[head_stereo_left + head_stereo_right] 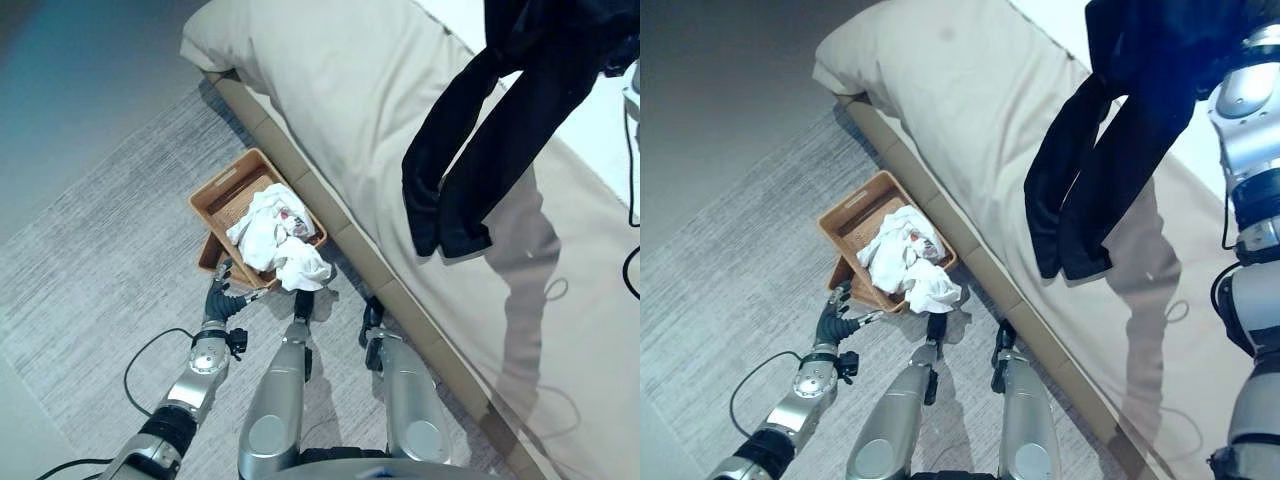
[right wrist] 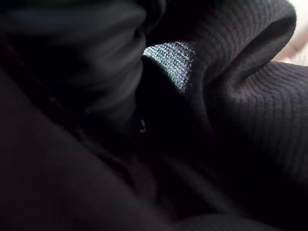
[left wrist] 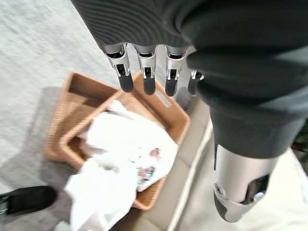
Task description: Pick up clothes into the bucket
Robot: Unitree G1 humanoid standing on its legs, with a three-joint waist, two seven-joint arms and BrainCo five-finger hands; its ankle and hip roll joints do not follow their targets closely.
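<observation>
a dark garment [image 1: 480,150] hangs in the air over the bed [image 1: 380,100], its two long limp parts dangling down toward the beige cover without clearly touching it. its top runs up to the right arm at the upper right corner of the head views. in the right wrist view dark ribbed knit [image 2: 240,120] lies right against the camera and hides the right robot hand, so whether its fingers are clenched on the cloth cannot be told.

the woven brown basket [image 1: 215,195] sits on a second basket on the grey carpet [image 1: 110,260], just beside the bed's long edge. white clothes [image 1: 270,235] are heaped in it, and a part of them spills over the basket's near corner onto the floor side. a small patch of red and dark print shows in the white heap.

the left robot hand [image 1: 222,290] is low, just beside the basket's near rim, and whether it touches the rim cannot be told. in its wrist view the fingers [image 3: 149,79] are straight and released, pointing over the basket with nothing in them, and the thumb [image 3: 245,187] stands apart.

between the hanging garment and the basket lies the bed's edge and its padded side. a corner of the bed lies beyond the basket.
</observation>
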